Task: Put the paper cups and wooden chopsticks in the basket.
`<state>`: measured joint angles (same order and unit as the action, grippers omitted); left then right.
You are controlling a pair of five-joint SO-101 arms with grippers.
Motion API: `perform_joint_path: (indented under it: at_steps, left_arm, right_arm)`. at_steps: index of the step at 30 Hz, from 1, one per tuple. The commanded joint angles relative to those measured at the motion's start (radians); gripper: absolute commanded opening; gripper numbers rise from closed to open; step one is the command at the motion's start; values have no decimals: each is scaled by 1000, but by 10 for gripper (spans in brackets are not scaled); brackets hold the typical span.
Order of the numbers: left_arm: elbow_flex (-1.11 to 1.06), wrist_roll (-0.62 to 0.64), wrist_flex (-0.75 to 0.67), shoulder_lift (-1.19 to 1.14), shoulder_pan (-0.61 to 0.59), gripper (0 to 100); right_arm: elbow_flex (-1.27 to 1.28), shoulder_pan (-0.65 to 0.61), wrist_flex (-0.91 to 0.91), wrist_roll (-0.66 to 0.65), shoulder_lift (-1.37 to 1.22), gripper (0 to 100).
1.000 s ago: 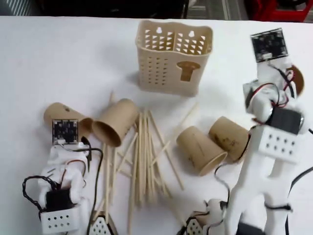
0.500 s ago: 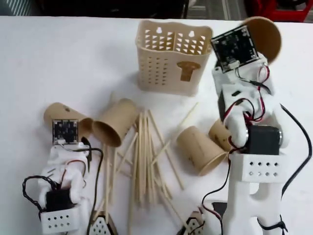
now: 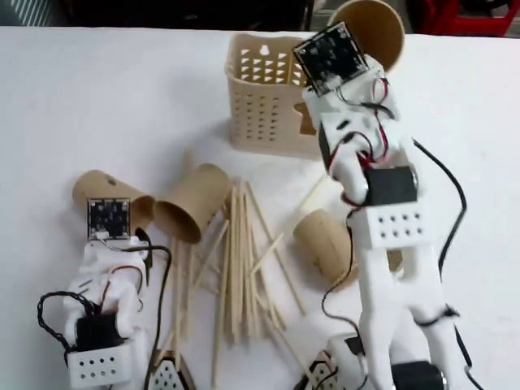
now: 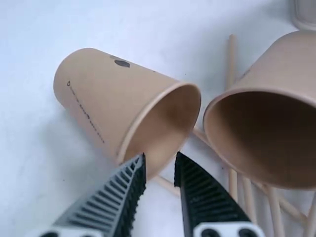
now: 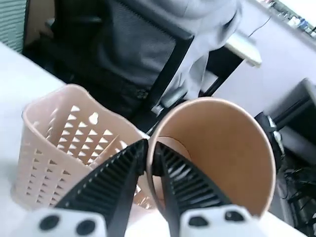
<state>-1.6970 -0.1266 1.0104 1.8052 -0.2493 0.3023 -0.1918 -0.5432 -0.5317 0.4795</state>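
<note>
Cup in hand: one paper cup [image 5: 222, 148] is pinched at its rim by the right gripper [image 5: 149, 148], with one finger inside the wall and one outside. It is held raised beside a corner of the basket [image 3: 264, 106], tilted, and does not appear to be over the opening yet.
Left gripper: the left gripper [image 4: 159, 163] is parked low at the mouth of a lying cup [image 4: 113, 98]. Its fingers are parted by a narrow gap and nothing is seen gripped.
Other cups: a second cup [image 4: 261, 138] lies on its side just beside that one, and a third cup [image 3: 325, 244] lies near the right arm.
Chopsticks: the wooden chopsticks [image 3: 240, 260] are strewn in a loose heap on the table [image 3: 97, 89] between the cups, well short of the basket.
Handling, cups: the cups are judged light and thin-walled, easily crushed or deformed. A rim pinch is preferred, since the rolled edge is stiffest.
Handling, chopsticks: the sticks are judged stiff, slim and prone to rolling. A hold near mid-length should keep one level.
Risk: a cup released too early could be tipped off the basket wall.
</note>
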Motion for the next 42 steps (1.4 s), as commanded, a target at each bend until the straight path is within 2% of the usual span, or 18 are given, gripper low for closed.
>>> perform_joint_path:
  at_steps: [1, 9, 16, 20, 25, 39, 42]
  left_arm:
    - [5, 3, 3, 8, -13, 113]
    - [5, 3, 3, 8, -13, 113]
    - [5, 3, 3, 8, -13, 114]
    - [5, 3, 3, 8, -13, 115]
    - [5, 3, 3, 8, -13, 116]
    - [32, 0, 6, 8, -13, 116]
    - [68, -86, 48, 8, -13, 116]
  right_arm:
    - [-41, -7, 18, 2, -58, 20]
    - [-106, -8, 8, 2, -193, 20]
    - [-178, -44, -125, 2, -199, 39]
    - [-247, -45, -231, 3, -193, 129]
    - [-370, -41, -404, 95, -173, 184]
    - [-410, 7, -848, 101, -45, 187]
    - [-410, 51, -921, 101, -27, 187]
